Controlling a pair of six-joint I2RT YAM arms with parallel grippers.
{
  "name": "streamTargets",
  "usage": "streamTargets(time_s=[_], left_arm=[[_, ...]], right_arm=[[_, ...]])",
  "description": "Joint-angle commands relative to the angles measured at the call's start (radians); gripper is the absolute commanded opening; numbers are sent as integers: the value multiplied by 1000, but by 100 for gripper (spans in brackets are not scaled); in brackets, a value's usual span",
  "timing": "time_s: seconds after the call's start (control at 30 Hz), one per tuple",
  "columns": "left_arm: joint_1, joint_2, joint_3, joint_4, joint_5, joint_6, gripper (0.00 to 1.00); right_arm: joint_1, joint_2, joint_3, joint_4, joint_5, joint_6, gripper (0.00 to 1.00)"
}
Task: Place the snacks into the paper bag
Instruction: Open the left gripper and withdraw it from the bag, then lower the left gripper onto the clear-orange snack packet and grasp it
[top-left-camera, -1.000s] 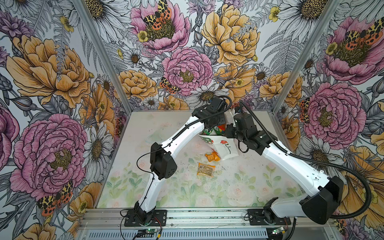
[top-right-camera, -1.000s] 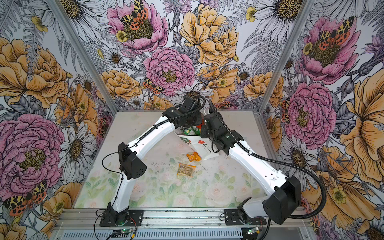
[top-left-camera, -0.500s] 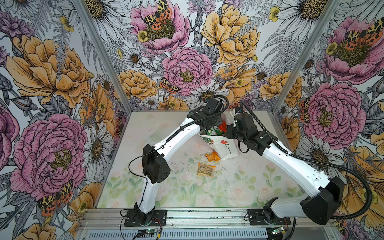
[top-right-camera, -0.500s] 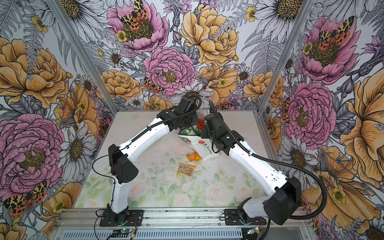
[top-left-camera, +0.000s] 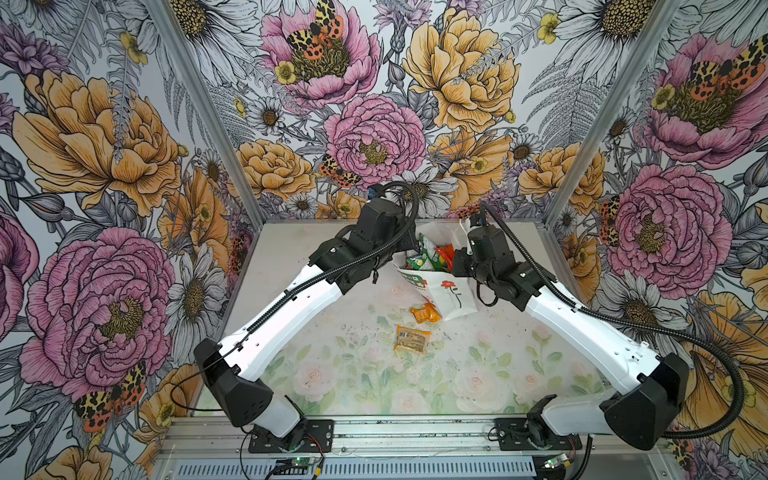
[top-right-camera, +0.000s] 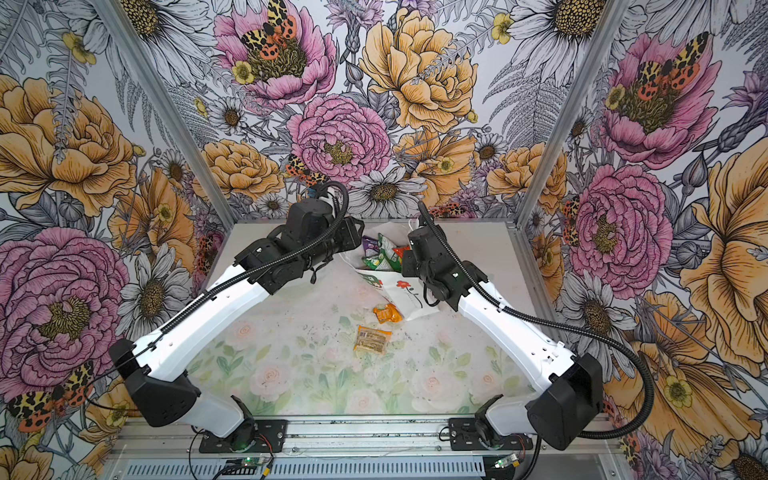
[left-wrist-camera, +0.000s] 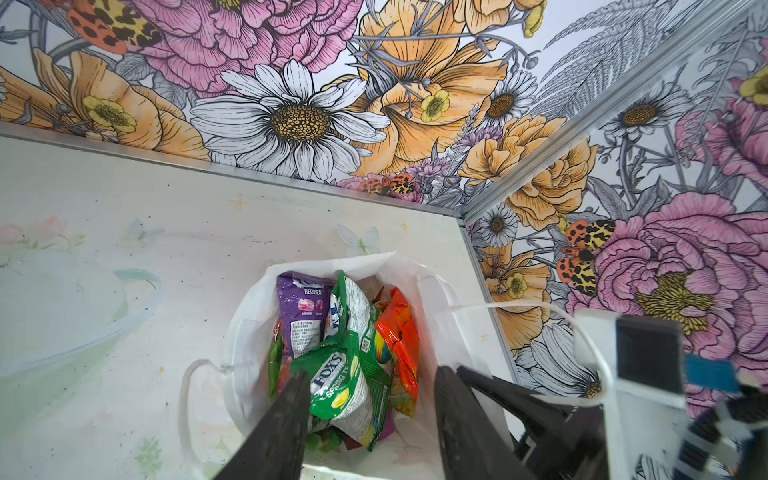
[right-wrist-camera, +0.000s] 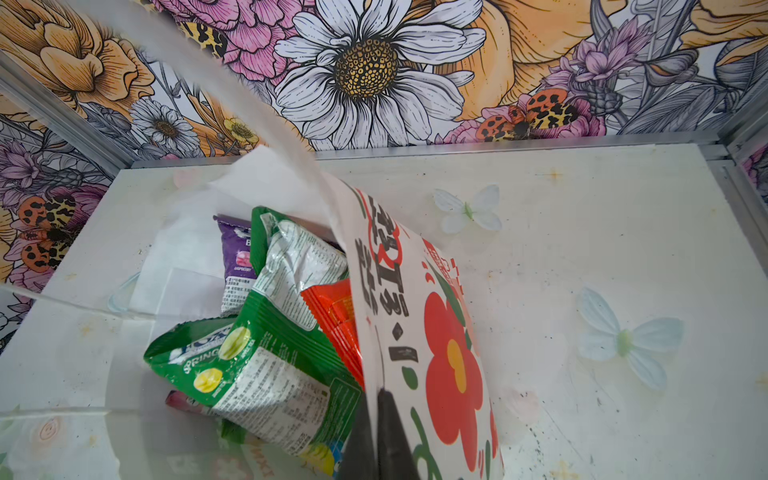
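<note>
The white paper bag (top-left-camera: 451, 291) (top-right-camera: 405, 291) with red flower drawings stands tilted at the back of the table. My right gripper (right-wrist-camera: 376, 392) is shut on its printed wall (right-wrist-camera: 415, 316), pulling the mouth wide. Inside lie several snacks: a green Fox's packet (left-wrist-camera: 340, 386) (right-wrist-camera: 232, 365), a purple one (left-wrist-camera: 305, 307), a green-and-silver one (right-wrist-camera: 291, 266) and a red-orange one (left-wrist-camera: 399, 332). My left gripper (left-wrist-camera: 372, 372) hangs open over the bag's mouth, holding nothing. Two small orange-yellow packets (top-left-camera: 424, 313) (top-left-camera: 411, 338) lie on the table in front of the bag.
The bag stands near the back right corner, close to the flowered back wall (left-wrist-camera: 291, 120) and the metal corner post (left-wrist-camera: 582, 137). One string handle (left-wrist-camera: 191, 399) hangs beside the bag. The table (top-left-camera: 374, 386) has a pale flower print.
My left gripper has opened and let the green Fox's packet drop into the bag. The left arm's elbow has swung toward the front left. The right arm has kept still.
</note>
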Motion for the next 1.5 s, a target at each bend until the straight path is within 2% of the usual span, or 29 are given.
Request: streamTargets(time_s=[0.0,0.13,0.23,0.3,0.47,0.53,0.7,0.77,0.97,1.23,1.47], left_arm=[[41,-70,-85,90,31,46,50],[66,-210,-250,162,25,64,51],[66,-394,-447,225,-92,75,52],[106,-513,-555,229,-107,57,53],[256,-588,-662,67,56,58,54],[298,-597,-717,49,162,50,54],[302,-545,-837,54,313,29,59],[270,-506,-881,80,335,30,60],[125,-396,-975,238,346,15,76],[21,-233,-1021,380,380,-40,77],[-29,-110,-1011,450,373,-71,76]], right_arm=[[10,-25,9,5,1,11,0],[10,-29,9,5,5,10,0],[10,-30,7,5,-1,7,0],[10,-29,3,5,2,7,0],[8,-24,6,3,17,-7,0],[8,-24,11,2,22,-16,0],[7,-29,6,-6,33,-13,0],[7,-30,-2,-5,36,-8,0],[6,-31,-14,-5,34,-4,0],[1,-44,-27,-4,35,-1,0],[-2,-44,-22,-4,28,3,0]])
